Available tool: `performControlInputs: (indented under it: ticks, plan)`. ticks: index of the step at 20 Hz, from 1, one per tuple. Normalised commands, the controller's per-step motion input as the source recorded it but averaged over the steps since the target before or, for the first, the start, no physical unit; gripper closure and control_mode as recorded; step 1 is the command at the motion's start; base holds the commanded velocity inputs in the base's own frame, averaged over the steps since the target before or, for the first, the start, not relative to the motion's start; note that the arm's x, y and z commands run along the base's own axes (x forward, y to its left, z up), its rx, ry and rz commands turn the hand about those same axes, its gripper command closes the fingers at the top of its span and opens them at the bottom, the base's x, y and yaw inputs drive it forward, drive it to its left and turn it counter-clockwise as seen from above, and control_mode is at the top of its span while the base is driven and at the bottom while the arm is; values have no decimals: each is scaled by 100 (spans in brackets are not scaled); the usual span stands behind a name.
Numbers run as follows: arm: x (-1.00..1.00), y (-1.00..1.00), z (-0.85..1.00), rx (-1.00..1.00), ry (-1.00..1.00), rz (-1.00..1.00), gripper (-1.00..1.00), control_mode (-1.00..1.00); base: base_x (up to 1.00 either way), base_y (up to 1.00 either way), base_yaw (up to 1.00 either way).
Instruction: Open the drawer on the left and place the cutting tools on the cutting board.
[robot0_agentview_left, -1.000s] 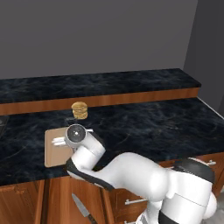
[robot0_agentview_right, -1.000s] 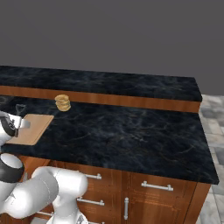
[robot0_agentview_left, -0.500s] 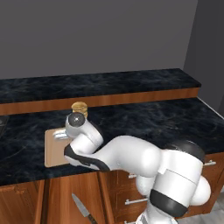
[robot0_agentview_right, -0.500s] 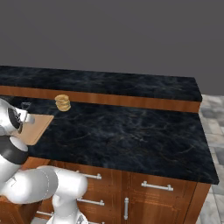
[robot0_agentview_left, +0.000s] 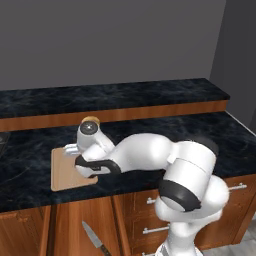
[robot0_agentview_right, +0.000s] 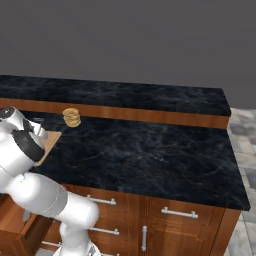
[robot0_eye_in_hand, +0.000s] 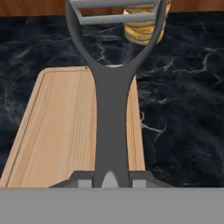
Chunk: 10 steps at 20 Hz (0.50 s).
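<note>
End effector (robot0_eye_in_hand: 111, 181) pinching the peeler (robot0_eye_in_hand: 111, 109) handle, held over the cutting board (robot0_eye_in_hand: 57, 127) on the dark tabletop (robot0_agentview_left: 165, 132) | knife (robot0_agentview_left: 95, 239) seen in the open drawer (robot0_agentview_right: 15, 220) below | no writing legible

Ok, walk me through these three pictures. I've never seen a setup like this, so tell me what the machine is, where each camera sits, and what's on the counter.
The machine is a white robot arm on a driving base, in a computer-rendered kitchen. Two pictures come from cameras on the base, behind the arm on its left and right sides. The third looks along the gripper from the hand itself. On the dark counter lie a wooden cutting board and a small round tan stack. The gripper holds a peeler over the board, forked head pointing away. Below the counter, the left base view shows a knife in the open drawer.
</note>
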Motion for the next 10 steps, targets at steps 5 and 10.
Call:
performControlInputs:
  ticks: [5, 10]
  plan:
    - [31, 11, -32, 0, 6, 0, 100, -100, 0, 0, 0]
    - [22, 24, -39, 0, 5, 0, 100, -100, 0, 0, 0]
